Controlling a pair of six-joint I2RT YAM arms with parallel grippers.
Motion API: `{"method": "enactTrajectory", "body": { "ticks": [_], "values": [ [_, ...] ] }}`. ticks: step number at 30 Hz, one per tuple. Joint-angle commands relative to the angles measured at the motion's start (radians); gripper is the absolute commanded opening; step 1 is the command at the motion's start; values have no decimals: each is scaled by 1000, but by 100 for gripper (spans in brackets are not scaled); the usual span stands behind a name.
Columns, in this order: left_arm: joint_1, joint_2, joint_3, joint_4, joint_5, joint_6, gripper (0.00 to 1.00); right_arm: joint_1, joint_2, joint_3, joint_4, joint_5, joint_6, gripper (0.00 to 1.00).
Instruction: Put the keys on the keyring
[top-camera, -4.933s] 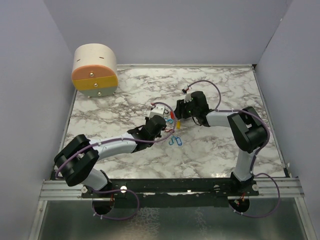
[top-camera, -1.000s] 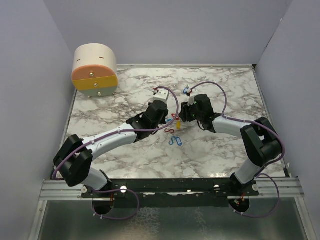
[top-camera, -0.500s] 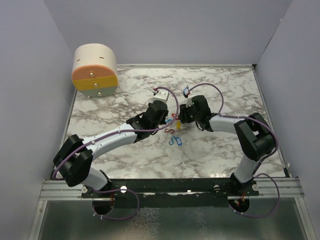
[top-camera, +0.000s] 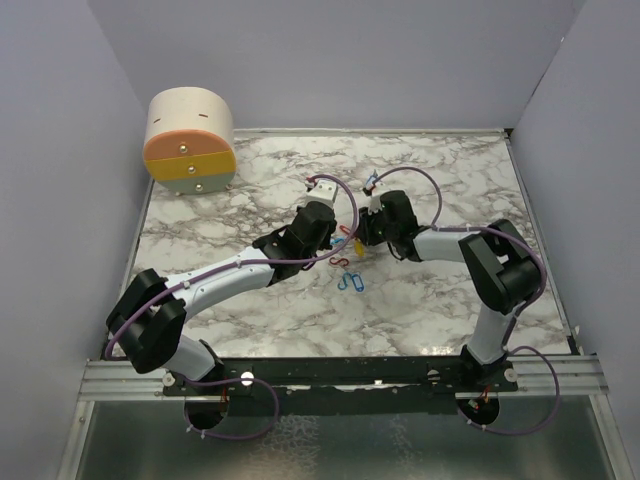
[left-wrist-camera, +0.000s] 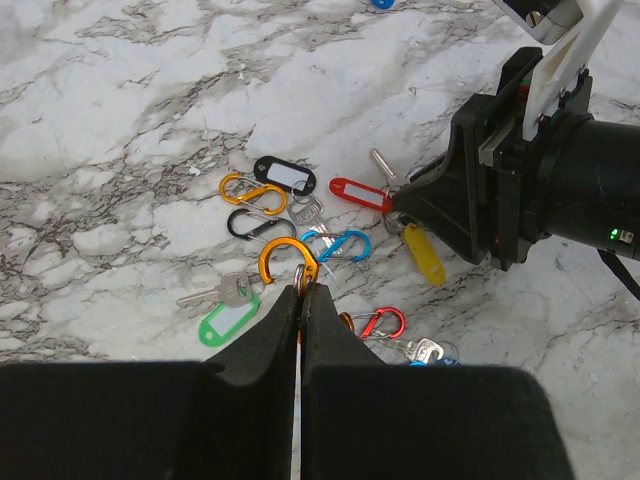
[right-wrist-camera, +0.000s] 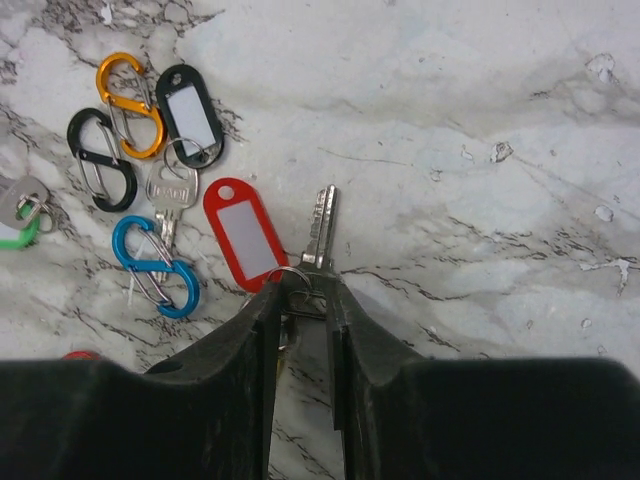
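The keys lie in a loose cluster on the marble. In the left wrist view I see a red-tagged key (left-wrist-camera: 360, 193), a yellow tag (left-wrist-camera: 424, 255), a green-tagged key (left-wrist-camera: 228, 318) and a black tag (left-wrist-camera: 283, 176). My left gripper (left-wrist-camera: 301, 290) is shut on the keyring, an orange carabiner (left-wrist-camera: 283, 256), held just above the cluster. My right gripper (right-wrist-camera: 305, 285) is closing on the head and split ring of the metal key (right-wrist-camera: 322, 225), joined to the red tag (right-wrist-camera: 243, 232). From above, both grippers meet over the cluster (top-camera: 346, 262).
Loose carabiners lie among the keys: orange (right-wrist-camera: 126, 100), black (right-wrist-camera: 100, 160), blue (right-wrist-camera: 155, 265), and a red one (left-wrist-camera: 383, 322). More blue pieces (top-camera: 351, 282) sit nearer the arms. A round wooden drawer box (top-camera: 190, 140) stands at the back left. Walls enclose the table.
The right gripper's jaws have narrowed onto the key's head, and its arm has folded in slightly. The left arm has risen with the orange carabiner.
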Motion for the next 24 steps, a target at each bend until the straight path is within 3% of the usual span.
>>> {"method": "enactTrajectory", "body": {
  "ticks": [1,7,17,19,22,24],
  "values": [
    [2,2,1,13,-13,7,0,5,23,25,39,-23,-8,19],
    [1,11,4,14,-12,7,0,6,7,12,54,-26,-9,1],
    [1,7,4,12,-10,6,0,5,-100,-70,127,10,-14,1],
    [2,6,2,13,-8,4,0,6,-106,-66,111,17,-14,6],
    [2,5,1,12,-4,3,0,6,-93,-52,92,8,-15,23],
    [2,3,2,12,-5,2,0,5,-78,-19,28,10,-4,26]
  ]
}}
